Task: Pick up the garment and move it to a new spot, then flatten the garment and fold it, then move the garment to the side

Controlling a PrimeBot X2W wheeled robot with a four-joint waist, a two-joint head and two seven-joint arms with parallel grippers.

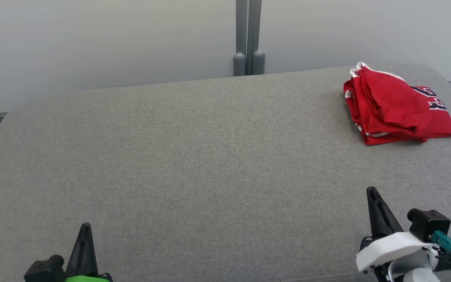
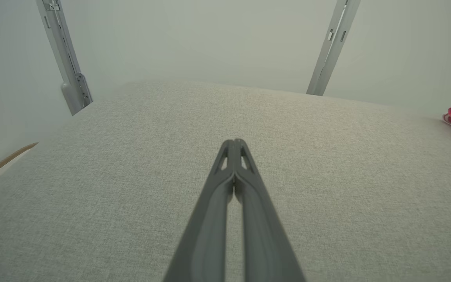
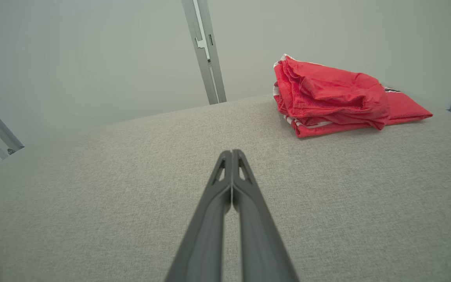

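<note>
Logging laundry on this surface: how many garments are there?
1. The red garment lies folded at the far right of the grey surface, ahead of the right gripper. Another piece could be hidden within its folds.

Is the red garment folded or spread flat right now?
Folded: the red garment lies as a compact, layered bundle, stacked edges visible, on the grey surface.

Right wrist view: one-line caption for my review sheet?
Shut, empty right gripper points along the grey cushion; folded red garment lies ahead at upper right.
</note>
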